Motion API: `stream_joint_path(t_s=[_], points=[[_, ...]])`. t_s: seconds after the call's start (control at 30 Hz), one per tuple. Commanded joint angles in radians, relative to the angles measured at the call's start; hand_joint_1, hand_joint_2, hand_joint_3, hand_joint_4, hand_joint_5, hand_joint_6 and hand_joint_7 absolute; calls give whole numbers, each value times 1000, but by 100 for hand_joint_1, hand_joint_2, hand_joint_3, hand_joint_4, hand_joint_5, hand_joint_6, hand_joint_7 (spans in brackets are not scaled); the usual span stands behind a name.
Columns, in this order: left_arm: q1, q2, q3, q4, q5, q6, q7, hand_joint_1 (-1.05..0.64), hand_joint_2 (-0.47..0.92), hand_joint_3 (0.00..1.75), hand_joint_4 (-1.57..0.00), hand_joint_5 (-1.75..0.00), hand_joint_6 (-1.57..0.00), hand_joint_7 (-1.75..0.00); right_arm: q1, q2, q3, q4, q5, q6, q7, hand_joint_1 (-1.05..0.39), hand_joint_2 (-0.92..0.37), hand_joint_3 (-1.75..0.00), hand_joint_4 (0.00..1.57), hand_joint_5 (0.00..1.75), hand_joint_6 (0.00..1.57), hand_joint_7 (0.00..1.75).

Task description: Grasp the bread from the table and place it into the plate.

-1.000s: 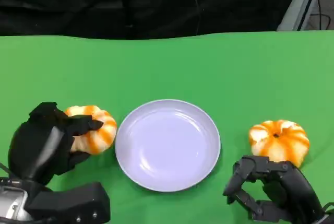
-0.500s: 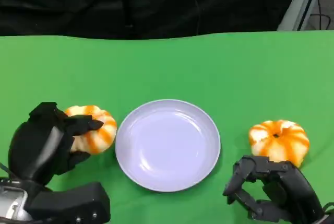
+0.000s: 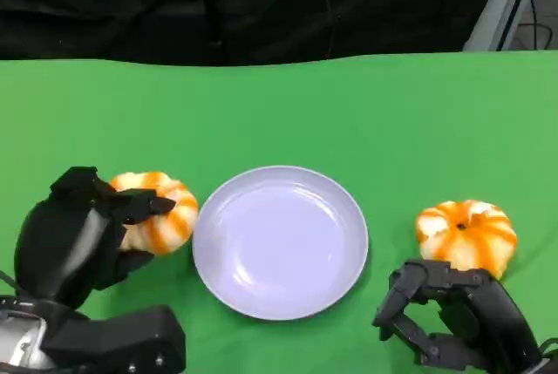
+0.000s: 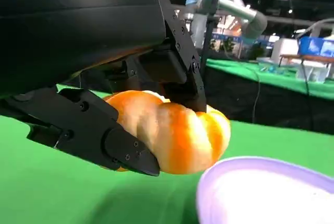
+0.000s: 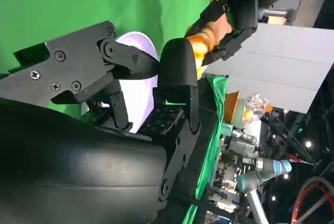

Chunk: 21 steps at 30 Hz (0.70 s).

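Head view surface: green, with everything on it.
Plate: round, pale purple, in the middle.
Left hand: fingers wrapped around the bread, just left of the plate.
Right hand: fingers curled, holding nothing.
Second bread: right of the plate, just beyond the right hand.

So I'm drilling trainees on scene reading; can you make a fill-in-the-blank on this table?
1. The left hand grips the orange-and-white striped bread roll on the plate's ____ side.
2. The round lilac plate holds ____.
3. The second striped roll lies on the ____ tablecloth, beyond the right hand.

Missing: left; nothing; green
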Motion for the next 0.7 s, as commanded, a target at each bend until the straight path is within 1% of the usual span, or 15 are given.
stream_joint_path(t_s=[0.03, 0.1, 0.17, 0.27, 0.7], points=[[10, 16, 14, -17, -1, 1, -12, -4, 92, 0, -67, -135, -104, -49, 2, -13, -12, -5, -5, -6, -9, -13, -73, -70, 76, 150, 85, 109], [10, 15, 14, -19, 0, 4, -13, -4, 92, 0, -68, -134, -104, -48, -1, -14, -12, -2, -3, -5, -7, -13, -73, -71, 75, 151, 85, 109], [9, 14, 14, -20, 2, 8, -15, -5, 92, 0, -64, -140, -104, -48, -2, -14, -13, -1, 3, 0, -3, -11, -72, -72, 75, 151, 85, 109], [10, 13, 14, -21, 2, 9, -16, -5, 92, 0, -63, -141, -103, -49, -2, -14, -13, -1, 5, 1, -2, -11, -72, -73, 75, 150, 85, 109], [9, 14, 15, -22, 2, 5, -15, -6, 92, 2, -64, -139, -104, -48, -4, -15, -14, 0, 2, 0, -4, -11, -70, -75, 75, 151, 85, 109]])
